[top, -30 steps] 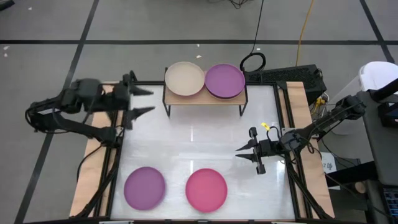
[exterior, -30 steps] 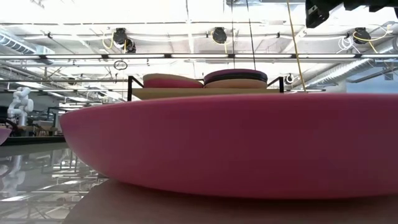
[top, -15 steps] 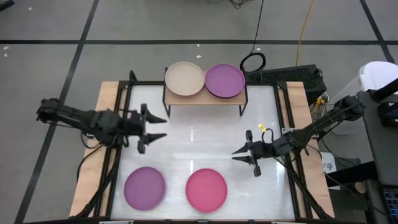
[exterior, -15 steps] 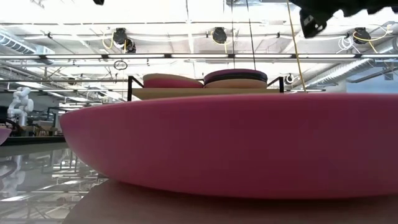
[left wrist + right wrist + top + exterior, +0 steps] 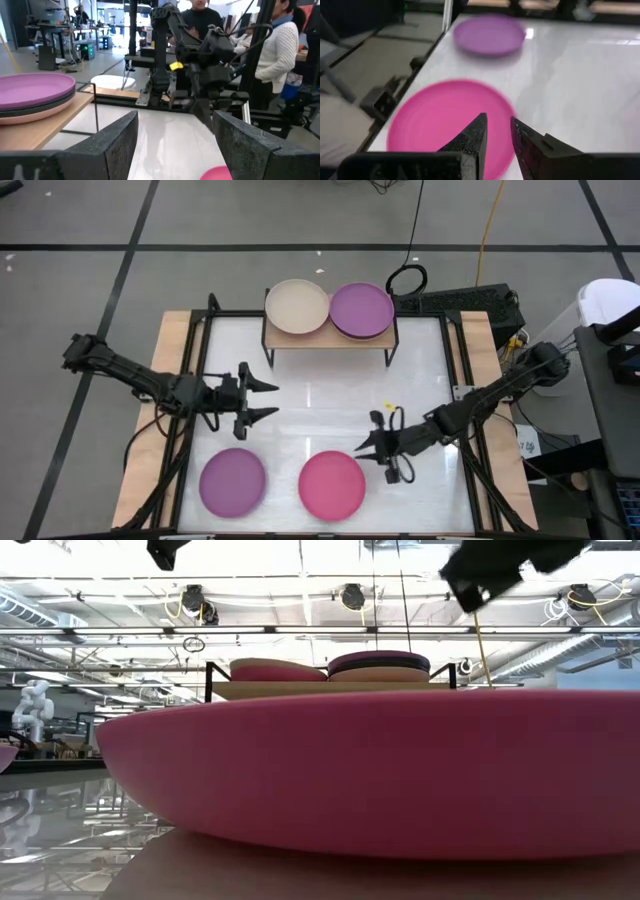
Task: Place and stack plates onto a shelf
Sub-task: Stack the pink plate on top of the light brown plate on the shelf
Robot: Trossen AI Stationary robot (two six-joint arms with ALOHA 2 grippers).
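The shelf [image 5: 330,332] stands at the table's far middle. On it rest a beige plate [image 5: 297,306] and, to its right, a purple plate [image 5: 361,310] topping a stack. In the left wrist view that stack [image 5: 35,97] shows purple over black over a pale pink plate. A second purple plate [image 5: 232,482] and a magenta plate [image 5: 332,485] lie flat near the table's near edge. My left gripper [image 5: 268,399] hovers open above the table's left middle, pointing right. My right gripper [image 5: 360,451] hangs just right of the magenta plate [image 5: 450,122], with its fingers a narrow gap apart.
The low view is filled by the magenta plate [image 5: 370,775], with the shelf [image 5: 330,688] behind it. Bare white tabletop [image 5: 320,400] lies between the two grippers. People stand beyond the table in the left wrist view. A yellow cable and a black cable loop lie on the floor beyond the far edge.
My left gripper has swung from the table's far left corner toward the near edge and the middle, staying open. My right gripper has moved left and toward the near edge, nearing the magenta plate. No plate has moved.
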